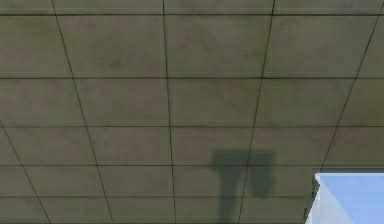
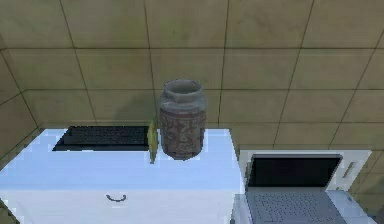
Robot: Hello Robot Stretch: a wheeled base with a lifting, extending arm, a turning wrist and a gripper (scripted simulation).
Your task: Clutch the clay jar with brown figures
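Note:
A clay-coloured jar with darker brown patterning stands upright near the back right of a white desk top in the arm side view. It has a wide mouth and a rounded body. A small yellowish thing leans just to its left.
A black keyboard lies on the desk left of the jar. The desk front has a drawer with a handle. An open laptop sits lower at the right. Tiled wall rises behind. A light blue-white corner shows in the forward view's bottom right.

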